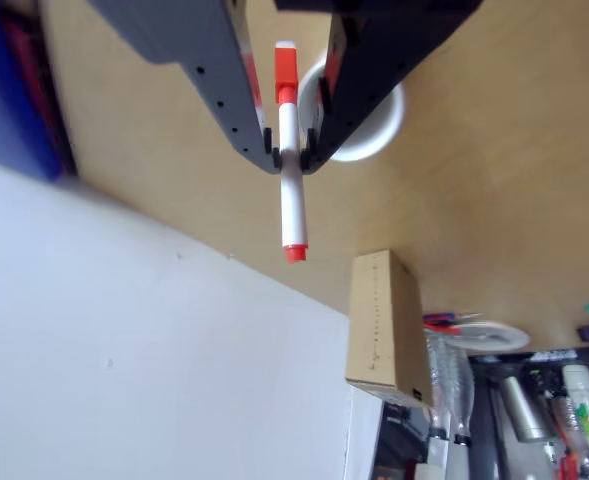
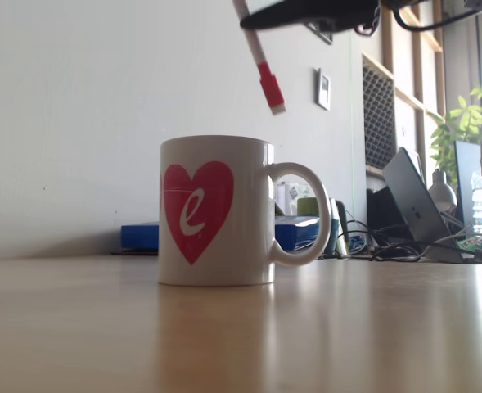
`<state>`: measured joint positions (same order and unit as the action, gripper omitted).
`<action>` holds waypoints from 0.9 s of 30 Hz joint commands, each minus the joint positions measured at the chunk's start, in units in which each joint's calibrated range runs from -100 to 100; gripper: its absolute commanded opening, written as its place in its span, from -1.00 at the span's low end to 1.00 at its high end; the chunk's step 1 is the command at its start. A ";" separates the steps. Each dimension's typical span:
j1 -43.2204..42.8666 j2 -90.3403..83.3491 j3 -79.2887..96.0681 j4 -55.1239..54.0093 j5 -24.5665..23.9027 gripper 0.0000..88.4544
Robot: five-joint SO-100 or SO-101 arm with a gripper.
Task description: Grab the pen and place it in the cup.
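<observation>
One pen (image 1: pixel 291 180) and one cup (image 2: pixel 216 211) are in play, on a single light wooden table (image 2: pixel 241 336).

In the other view, which rides on the arm, the gripper (image 1: pixel 291 155) has two jaws, one grey and one black, clenched on the pen's white barrel. The pen runs up and down the picture: its orange-red cap sits between the jaws near the top, and its small orange-red tip pokes out past the jaw tips. Behind the black jaw, part of the cup's white rim (image 1: pixel 374 135) shows on the table. One cardboard box (image 1: pixel 386 325) stands further along the table, near a white wall.

In the fixed view, taken low from table level, the cup stands upright, its one loop handle pointing right. A single pink-red heart with a white letter faces the camera. The pen (image 2: pixel 261 61) hangs in the air above the cup, tilted, cap end lowest and just above the rim on the handle side, not touching it. The dark gripper holding it sits at the top edge. Behind are a blue box (image 2: pixel 138 237), one open laptop (image 2: pixel 416 205) and a leafy plant (image 2: pixel 461 123).
</observation>
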<state>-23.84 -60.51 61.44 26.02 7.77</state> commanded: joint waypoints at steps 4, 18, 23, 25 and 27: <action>0.77 -0.49 6.69 -12.73 -1.67 -0.98; -7.08 -0.49 15.75 -30.28 -1.15 -0.98; -10.75 -0.41 17.38 -31.31 -1.25 -0.98; -11.50 -0.41 18.74 -32.86 -1.15 -0.98; -11.58 -0.41 19.55 -33.89 -1.09 -0.98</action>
<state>-34.76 -60.51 80.67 -5.42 6.40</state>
